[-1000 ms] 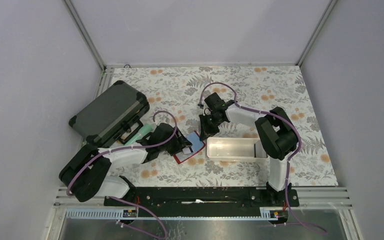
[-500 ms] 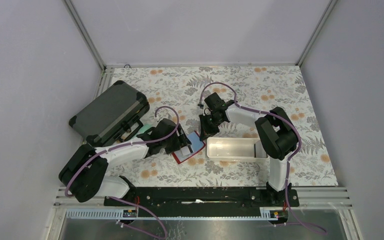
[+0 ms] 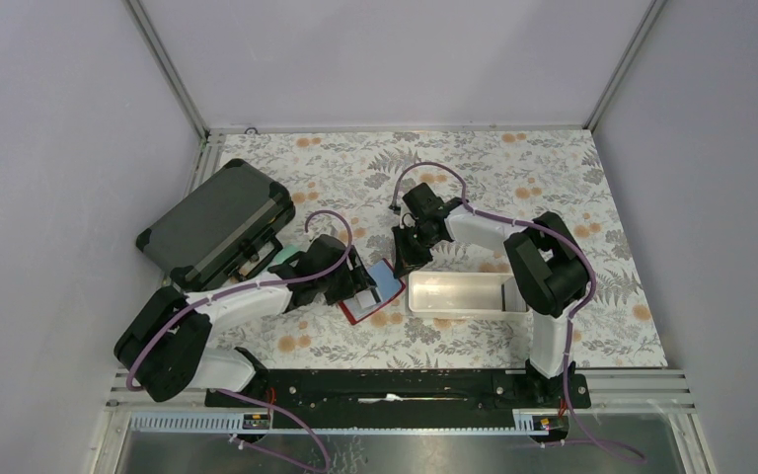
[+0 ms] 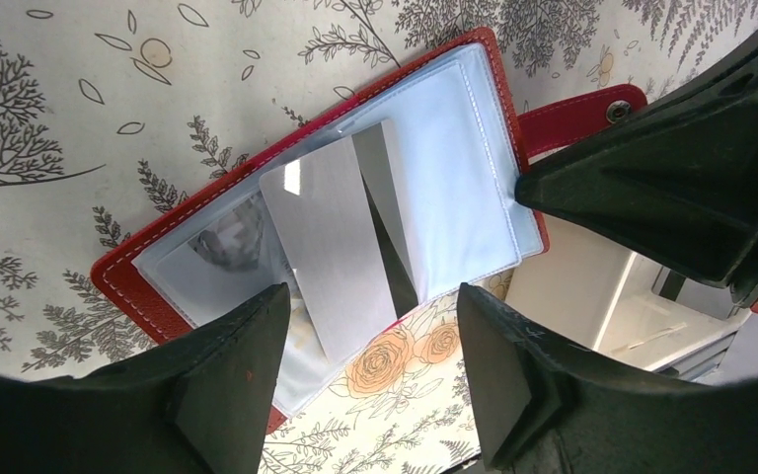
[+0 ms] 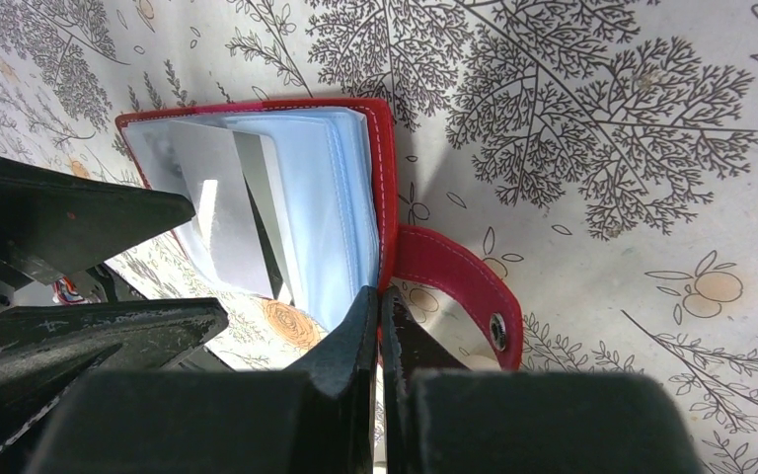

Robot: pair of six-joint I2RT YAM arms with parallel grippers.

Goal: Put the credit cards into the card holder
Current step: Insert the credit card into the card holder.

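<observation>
We see the red card holder [image 4: 454, 178] lying open and flat on the flowered table cover [image 4: 59, 118], clear sleeves facing up, its snap strap [image 4: 577, 109] spread to one side, and one pale credit card [image 4: 331, 252] resting askew across the sleeves, one end past their edge.

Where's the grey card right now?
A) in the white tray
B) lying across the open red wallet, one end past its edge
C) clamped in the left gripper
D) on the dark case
B: the grey card lies across the clear sleeves of the open red wallet, with one end over the wallet's edge. The left gripper is open, a finger on either side of the card.
</observation>
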